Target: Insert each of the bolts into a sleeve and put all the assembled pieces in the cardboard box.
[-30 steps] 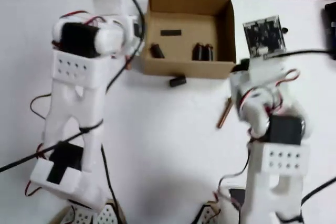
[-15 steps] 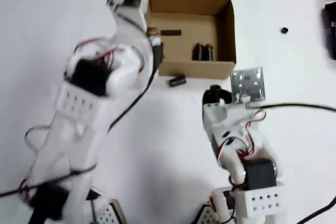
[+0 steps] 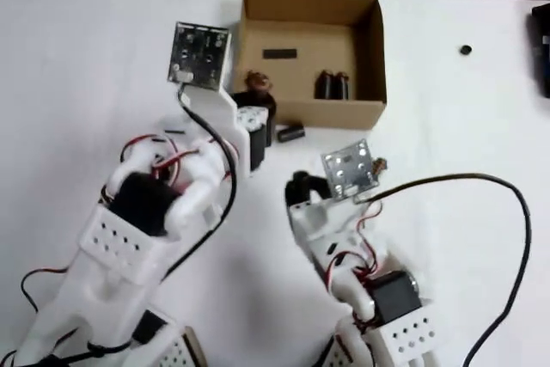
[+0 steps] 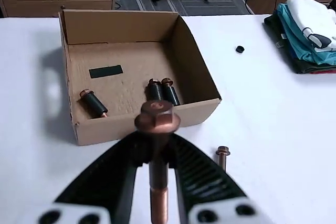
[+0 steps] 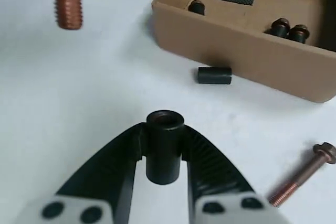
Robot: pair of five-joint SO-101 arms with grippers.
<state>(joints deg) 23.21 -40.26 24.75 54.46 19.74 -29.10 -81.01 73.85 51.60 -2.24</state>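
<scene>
The left gripper is clamped on a copper bolt, held upright with its head uppermost, above the table just in front of the cardboard box. The right gripper is clamped on a black sleeve, upright with its bore facing up, near the middle of the table and apart from the bolt. The box sits at the table's far edge and holds three assembled pieces: one by its left wall, two side by side towards the right. A loose sleeve lies just before the box's front wall, and a loose bolt lies near its front right corner.
</scene>
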